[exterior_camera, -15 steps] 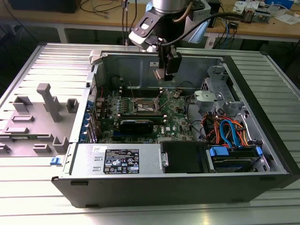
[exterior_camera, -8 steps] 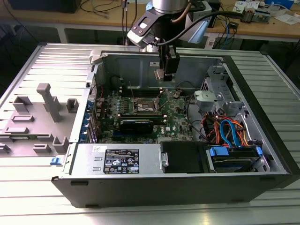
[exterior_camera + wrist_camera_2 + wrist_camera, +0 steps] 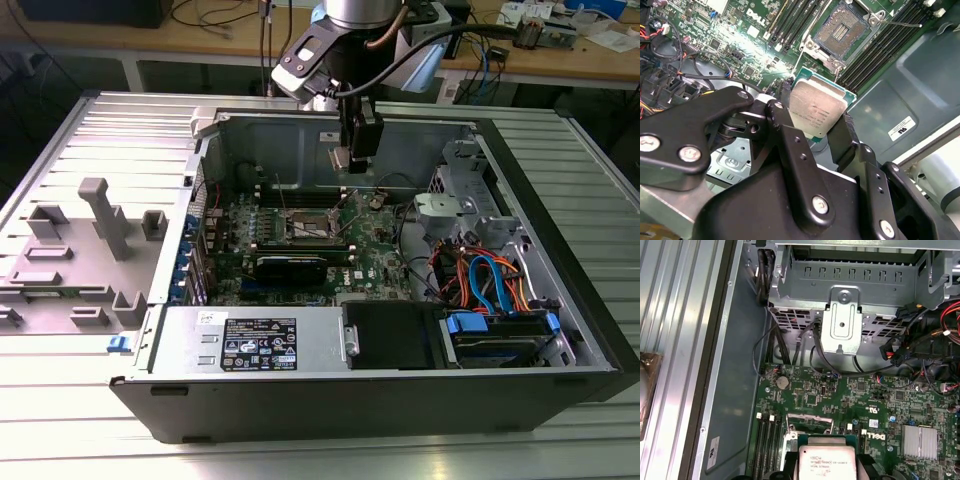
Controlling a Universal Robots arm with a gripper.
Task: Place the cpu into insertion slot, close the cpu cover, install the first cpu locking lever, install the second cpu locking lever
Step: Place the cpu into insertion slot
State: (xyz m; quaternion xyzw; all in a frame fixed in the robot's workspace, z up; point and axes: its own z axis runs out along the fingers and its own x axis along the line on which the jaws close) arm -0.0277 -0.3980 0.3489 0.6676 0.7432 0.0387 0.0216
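Note:
My gripper (image 3: 356, 152) hangs inside the open computer case, above the green motherboard. It is shut on the cpu (image 3: 816, 106), a flat square chip with a silvery top, with black fingers (image 3: 784, 112) on two opposite edges. The cpu (image 3: 827, 463) is in the air, apart from the board. The insertion slot (image 3: 840, 32) lies uncovered, its contact field showing, a short way beyond the chip; in the exterior view the insertion slot (image 3: 308, 225) is below and to the left of the gripper. The cpu cover (image 3: 810, 423) seems to stand raised. Thin lever rods (image 3: 902, 22) stick out beside the slot.
Long memory slots (image 3: 880, 45) flank the socket. A black card (image 3: 290, 265) lies across the board. A silver drive cage (image 3: 842, 325), bundled cables (image 3: 490, 275) and the power supply (image 3: 250, 340) crowd the case. A grey fixture tray (image 3: 80, 250) sits at the exterior view's left.

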